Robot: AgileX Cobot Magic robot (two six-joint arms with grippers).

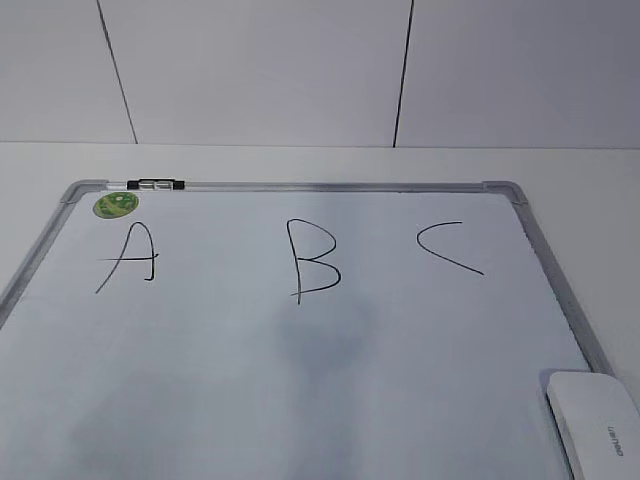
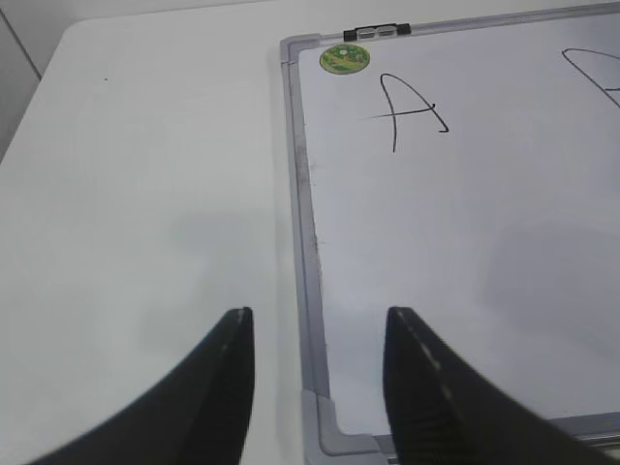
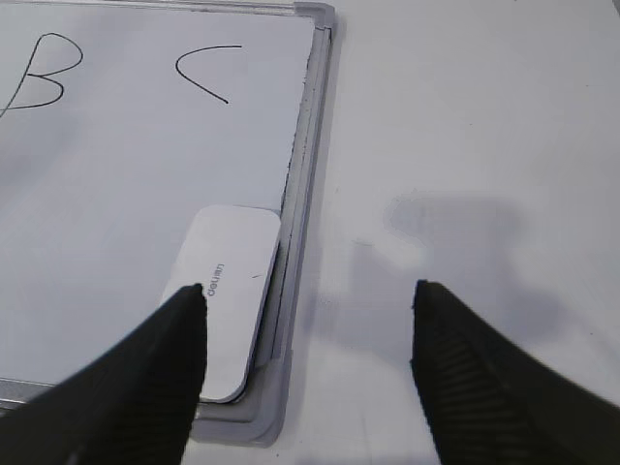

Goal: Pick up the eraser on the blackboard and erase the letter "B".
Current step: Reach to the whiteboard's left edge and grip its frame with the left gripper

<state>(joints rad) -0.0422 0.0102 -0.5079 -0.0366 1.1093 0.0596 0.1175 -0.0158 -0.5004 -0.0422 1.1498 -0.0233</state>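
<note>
The blackboard point(image 1: 300, 400) is a white board with a silver frame, flat on the table, also seen in the left wrist view point(image 2: 465, 242) and the right wrist view point(image 3: 116, 174). The letter "B" point(image 1: 312, 258) is drawn at its middle, between "A" and "C"; it also shows in the right wrist view point(image 3: 39, 76). The white eraser point(image 1: 597, 424) lies in the board's near right corner point(image 3: 229, 291). My right gripper point(image 3: 308, 295) is open above that corner, its left finger over the eraser's edge. My left gripper point(image 2: 320, 320) is open and empty over the board's near left corner.
A round green sticker point(image 1: 116, 205) and a small black-and-silver clip point(image 1: 156, 184) sit at the board's far left corner. White table point(image 2: 145, 194) lies on both sides of the board point(image 3: 465, 145). A white panelled wall stands behind.
</note>
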